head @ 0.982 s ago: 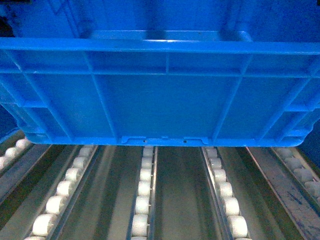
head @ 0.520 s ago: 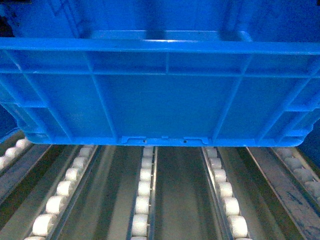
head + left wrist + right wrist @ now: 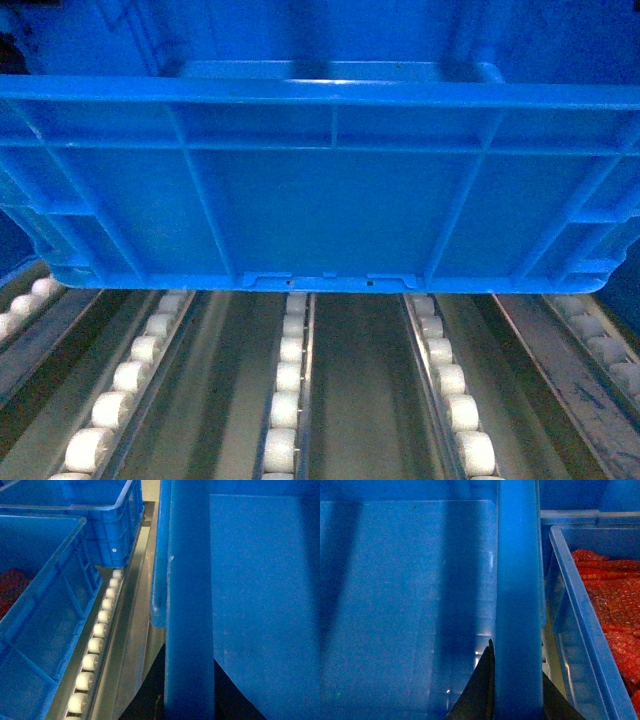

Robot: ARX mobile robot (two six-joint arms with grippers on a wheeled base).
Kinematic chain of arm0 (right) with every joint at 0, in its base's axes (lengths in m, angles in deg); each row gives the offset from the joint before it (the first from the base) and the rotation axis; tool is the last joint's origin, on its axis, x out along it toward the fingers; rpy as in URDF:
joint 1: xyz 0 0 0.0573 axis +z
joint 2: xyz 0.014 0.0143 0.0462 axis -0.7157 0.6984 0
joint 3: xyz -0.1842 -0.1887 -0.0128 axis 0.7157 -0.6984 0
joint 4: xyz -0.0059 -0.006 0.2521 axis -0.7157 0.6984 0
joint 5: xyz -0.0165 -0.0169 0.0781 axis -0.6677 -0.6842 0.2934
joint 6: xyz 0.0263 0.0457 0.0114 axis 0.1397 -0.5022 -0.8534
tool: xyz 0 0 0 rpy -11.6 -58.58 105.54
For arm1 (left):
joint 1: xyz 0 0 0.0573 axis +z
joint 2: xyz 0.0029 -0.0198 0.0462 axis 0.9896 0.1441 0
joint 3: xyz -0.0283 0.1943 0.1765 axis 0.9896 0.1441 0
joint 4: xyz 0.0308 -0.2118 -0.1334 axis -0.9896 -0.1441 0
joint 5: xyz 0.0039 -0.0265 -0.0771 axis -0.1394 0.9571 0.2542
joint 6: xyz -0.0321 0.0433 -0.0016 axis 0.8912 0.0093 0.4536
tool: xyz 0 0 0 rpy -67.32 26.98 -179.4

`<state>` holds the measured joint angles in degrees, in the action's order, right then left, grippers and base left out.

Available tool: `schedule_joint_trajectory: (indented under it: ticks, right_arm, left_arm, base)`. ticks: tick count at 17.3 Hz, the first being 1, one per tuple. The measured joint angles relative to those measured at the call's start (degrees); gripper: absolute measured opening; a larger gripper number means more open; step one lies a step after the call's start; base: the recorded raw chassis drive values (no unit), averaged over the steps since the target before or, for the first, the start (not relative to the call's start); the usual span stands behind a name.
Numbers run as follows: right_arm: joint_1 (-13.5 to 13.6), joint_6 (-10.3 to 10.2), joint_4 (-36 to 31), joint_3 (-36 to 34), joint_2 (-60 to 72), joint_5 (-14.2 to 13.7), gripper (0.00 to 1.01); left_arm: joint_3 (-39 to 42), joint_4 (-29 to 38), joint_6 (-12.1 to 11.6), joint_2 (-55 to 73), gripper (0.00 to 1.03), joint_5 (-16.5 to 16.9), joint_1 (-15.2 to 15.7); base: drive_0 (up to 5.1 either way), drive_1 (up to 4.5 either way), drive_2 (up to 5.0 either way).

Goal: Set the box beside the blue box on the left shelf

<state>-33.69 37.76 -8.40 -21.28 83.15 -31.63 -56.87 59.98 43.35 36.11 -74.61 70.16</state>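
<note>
Dim, blue-tinted light throughout. On the left, a near blue crate [image 3: 45, 615] and a far crate [image 3: 95, 515] in line. On the right, another crate [image 3: 580, 610] full of red bubble wrap [image 3: 612, 595].

left gripper [image 3: 189, 690], right gripper [image 3: 517, 690], both clamped

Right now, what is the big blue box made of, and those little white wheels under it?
The box looks like hard moulded plastic: one even bright blue, with raised ribs and a slightly glossy rim. The wheels seem to be smooth white plastic, though that is less certain. The rails holding them look like dull grey metal with a faint sheen.
</note>
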Motion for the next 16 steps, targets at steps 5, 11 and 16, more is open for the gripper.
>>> schedule_joint_trajectory:
  ticks: [5, 11, 16]
  right_arm:
    - [0.00, 0.00, 0.00, 0.00, 0.00, 0.00, 0.08]
    - [0.87, 1.11, -10.67, -3.82, 0.02, -4.87, 0.08]
    - [3.02, -5.20, 2.45, -2.78, 5.86, 2.05, 0.07]
  left_arm:
    - [0.00, 0.00, 0.00, 0.00, 0.08, 0.00, 0.00]
    - [5.75, 13.84, -1.25, 0.07, 0.08, -1.33, -0.37]
    - [4.39, -2.49, -1.64, 1.99, 0.08, 1.51, 3.48]
  base:
    - [0.0, 0.00, 0.0]
    - [0.0, 0.00, 0.0]
    - [0.0, 0.00, 0.0]
